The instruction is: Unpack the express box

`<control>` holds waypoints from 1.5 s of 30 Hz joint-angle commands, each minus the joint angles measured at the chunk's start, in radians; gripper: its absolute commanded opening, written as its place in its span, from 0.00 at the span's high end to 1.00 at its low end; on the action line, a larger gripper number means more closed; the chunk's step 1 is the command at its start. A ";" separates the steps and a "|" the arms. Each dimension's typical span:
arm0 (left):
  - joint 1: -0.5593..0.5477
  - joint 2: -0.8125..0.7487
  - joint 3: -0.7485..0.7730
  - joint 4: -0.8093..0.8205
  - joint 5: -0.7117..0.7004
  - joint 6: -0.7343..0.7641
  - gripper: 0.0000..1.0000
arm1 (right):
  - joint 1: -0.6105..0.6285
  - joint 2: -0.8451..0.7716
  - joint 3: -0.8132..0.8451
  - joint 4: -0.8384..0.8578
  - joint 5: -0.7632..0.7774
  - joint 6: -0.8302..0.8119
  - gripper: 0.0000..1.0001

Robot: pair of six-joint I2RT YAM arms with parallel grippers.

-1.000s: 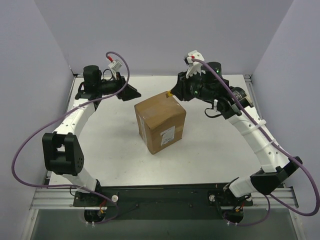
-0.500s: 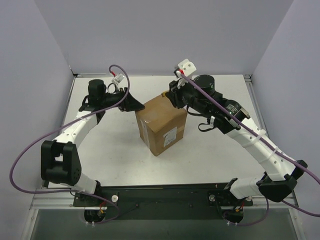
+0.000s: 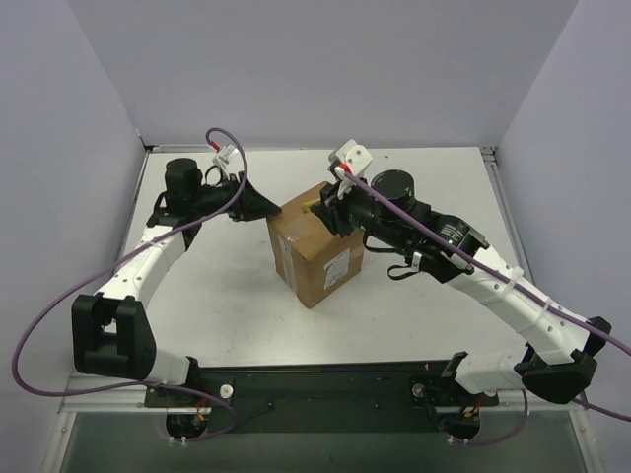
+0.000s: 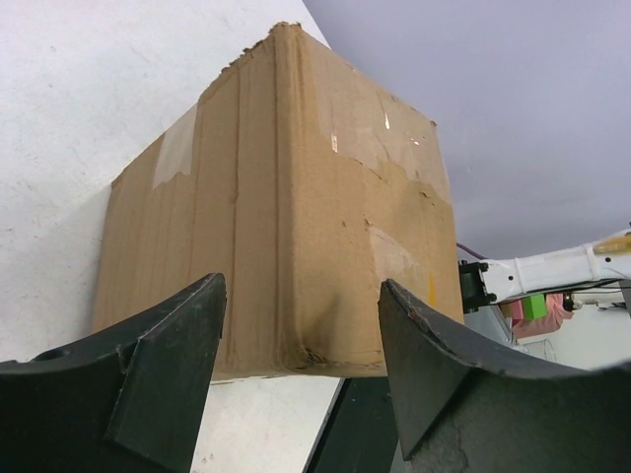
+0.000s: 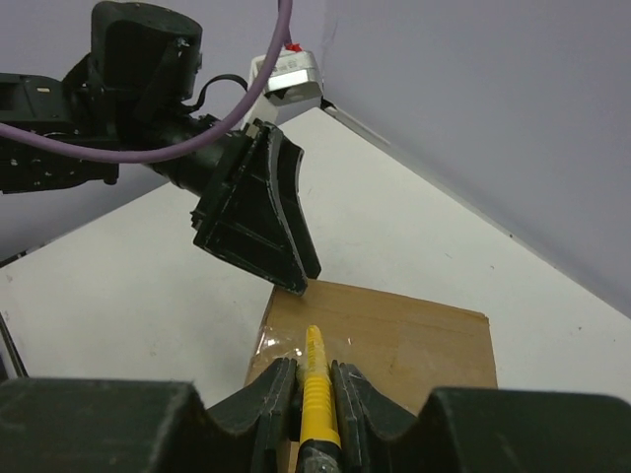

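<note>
Box (image 3: 315, 246) sits in the middle of the table (image 3: 227, 296). Our left gripper (image 3: 264, 205), fingers spread, hugs its far-left corner, probably bracing it, while our right gripper (image 3: 323, 205) pinches a yellow knife (image 5: 315, 382) at the top tape (image 5: 281, 345), ready to slice.

Bright, even, diffuse light fills every view, nearly washing out the white desk (image 3: 227, 296) and leaving only faint, soft shadows beside the express box (image 3: 301, 251), while the left wrist view shows dim shade under the box at six o'clock and a soft background at three o'clock.
</note>
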State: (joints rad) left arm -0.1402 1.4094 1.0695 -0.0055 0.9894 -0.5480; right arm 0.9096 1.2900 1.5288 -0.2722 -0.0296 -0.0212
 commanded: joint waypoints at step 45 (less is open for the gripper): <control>0.004 0.082 0.023 0.007 -0.029 0.071 0.39 | 0.161 0.149 -0.093 0.232 0.240 0.017 1.00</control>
State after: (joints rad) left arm -0.1402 1.4872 1.0855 0.0170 0.9913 -0.5129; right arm 1.0847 1.4261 1.4036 -0.0418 0.2203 -0.0418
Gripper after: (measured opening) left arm 0.619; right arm 0.192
